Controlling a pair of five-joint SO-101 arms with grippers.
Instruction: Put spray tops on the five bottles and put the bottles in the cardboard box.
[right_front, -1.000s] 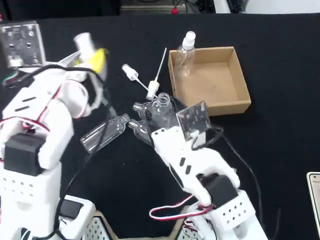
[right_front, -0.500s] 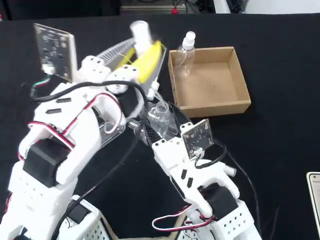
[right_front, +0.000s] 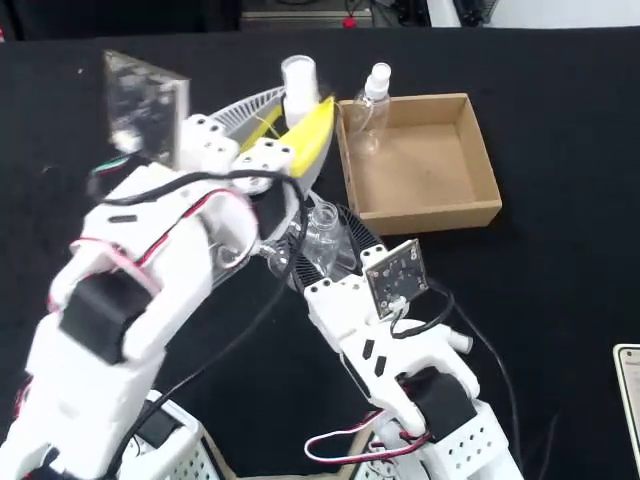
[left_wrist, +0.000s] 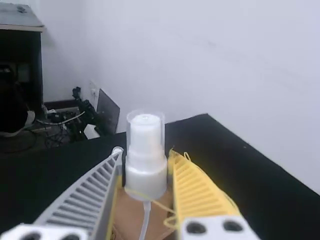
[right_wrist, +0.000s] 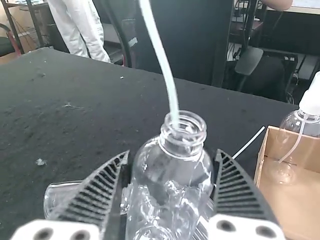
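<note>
Spray top (left_wrist: 145, 150), white with a clear cap, stands upright between the pale ribbed finger (left_wrist: 85, 200) and the yellow finger (left_wrist: 195, 195) of the left hand (left_wrist: 145, 172), which is closed narrowly on its collar. The top is held in the air above the middle of the black tabletop (right_front: 560, 120), closer to its far edge than to the near edge where the arm bases stand. Its thin dip tube (right_wrist: 161, 60) hangs down from it, and the tube's lower end sits inside the open neck of a clear bottle (right_wrist: 172, 175). The collar itself is well above the bottle's threaded rim. That bottle is upright and off the tabletop, gripped around its body by the right hand (right_wrist: 170, 200), whose two black ribbed fingers press against opposite sides of the glassy wall. Just beside the right hand, another clear bottle (right_wrist: 62, 197) lies on its side on the tabletop, partly hidden under the fingers. The cardboard box (right_front: 425, 213) stands open toward the far edge, right of the tabletop's middle and near the two hands. Inside it, a capped bottle (right_front: 372, 105) with a white spray top already fitted stands in the far corner on the side facing the hands. A thin white tube (right_wrist: 248, 142) lies flat on the tabletop just outside that wall of the box. A pale flat object (right_front: 628, 375) lies at the tabletop's right edge, well apart from everything else.
</note>
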